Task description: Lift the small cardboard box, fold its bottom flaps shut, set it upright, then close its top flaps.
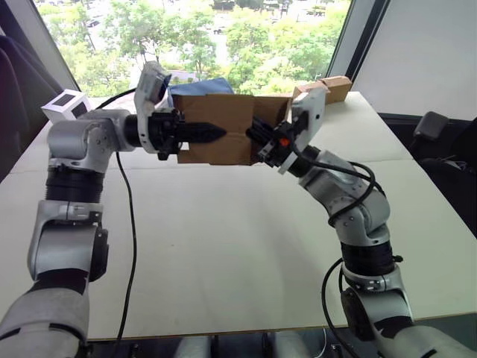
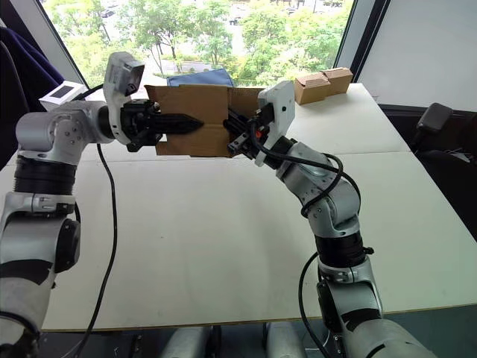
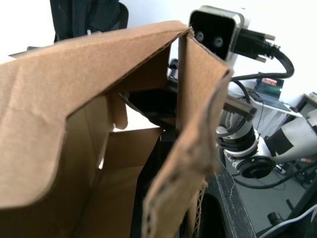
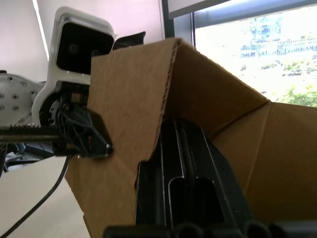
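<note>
Your left gripper (image 1: 212, 133) fingers lie against the small cardboard box (image 1: 223, 128) front; they are shut. The box hangs above the white table (image 1: 238, 239), window (image 1: 194, 37) behind. Your right gripper (image 1: 257, 130) clamps its right wall.

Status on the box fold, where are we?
Lift looks done: the small cardboard box is off the table, between the left gripper and right gripper. Bottom flaps are in hand, still unfolded. Left: setting upright, closing top flaps.
</note>
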{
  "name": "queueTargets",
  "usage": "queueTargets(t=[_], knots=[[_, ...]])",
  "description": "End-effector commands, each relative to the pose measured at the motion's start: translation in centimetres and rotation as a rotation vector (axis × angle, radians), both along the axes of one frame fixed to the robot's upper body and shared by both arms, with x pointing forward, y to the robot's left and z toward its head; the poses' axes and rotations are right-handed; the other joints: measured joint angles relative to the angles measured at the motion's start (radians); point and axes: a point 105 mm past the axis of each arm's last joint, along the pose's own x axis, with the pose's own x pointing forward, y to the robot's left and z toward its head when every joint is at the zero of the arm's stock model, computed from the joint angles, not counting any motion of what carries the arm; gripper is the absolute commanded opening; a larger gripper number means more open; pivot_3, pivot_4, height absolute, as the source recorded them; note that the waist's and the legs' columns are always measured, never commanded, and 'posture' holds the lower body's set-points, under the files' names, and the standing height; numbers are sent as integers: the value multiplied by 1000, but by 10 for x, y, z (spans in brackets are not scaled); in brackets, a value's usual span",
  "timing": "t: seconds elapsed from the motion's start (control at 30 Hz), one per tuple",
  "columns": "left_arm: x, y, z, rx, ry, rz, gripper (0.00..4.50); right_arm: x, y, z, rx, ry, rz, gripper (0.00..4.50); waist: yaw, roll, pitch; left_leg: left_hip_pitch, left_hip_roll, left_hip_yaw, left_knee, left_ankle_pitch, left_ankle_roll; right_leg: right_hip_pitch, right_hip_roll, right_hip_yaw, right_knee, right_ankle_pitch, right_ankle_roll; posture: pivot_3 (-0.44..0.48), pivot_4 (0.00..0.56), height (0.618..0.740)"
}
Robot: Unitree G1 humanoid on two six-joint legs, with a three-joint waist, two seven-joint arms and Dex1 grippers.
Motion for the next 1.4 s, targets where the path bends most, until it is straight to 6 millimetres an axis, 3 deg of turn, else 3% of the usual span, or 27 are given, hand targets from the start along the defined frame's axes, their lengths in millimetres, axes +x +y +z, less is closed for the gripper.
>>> queueTargets(t=[0.03, 0.3, 0.53, 0.83, 1.13, 1.4], knots=[[4, -1, 9, 10, -56, 30, 0, -24, 3, 14, -19, -86, 63, 24, 1, 0, 0, 0, 0, 0, 0, 0, 0, 0, 0, 0, 0, 0, 0, 0, 150, 740], [7, 4, 8, -23, -37, 53, 0, -20, -38, 0, -189, -126, -130, 24, 1, 0, 0, -1, 0, 0, 0, 0, 0, -1, 0, 0, -1, 0, 0, 0, 150, 740], [4, 7, 7, -29, -39, 58, 0, -38, -60, -15, -230, -29, -103, 24, 5, 0, 0, -2, 0, 0, 1, 0, 0, -1, 0, 0, -1, 0, 0, 0, 150, 740], [-2, 6, 9, -31, -38, 44, 0, -38, -49, -42, -323, 35, -99, 24, 4, 0, 0, -2, 1, 0, 1, 0, 1, -1, 1, 0, -1, 0, 0, 0, 150, 740], [-7, 4, 15, -36, -52, 35, 0, -26, -36, -37, -282, 2, -96, 24, 5, 0, 0, -2, 1, 0, 1, 0, 0, -1, 1, 0, -1, 0, 0, 0, 150, 740], [-12, 6, 6, -9, -33, 31, 0, -20, -31, -28, -236, -31, -92, 24, 3, 0, 0, -2, 1, 0, 1, 0, 0, -1, 1, 0, -1, 0, 0, 0, 150, 740]])
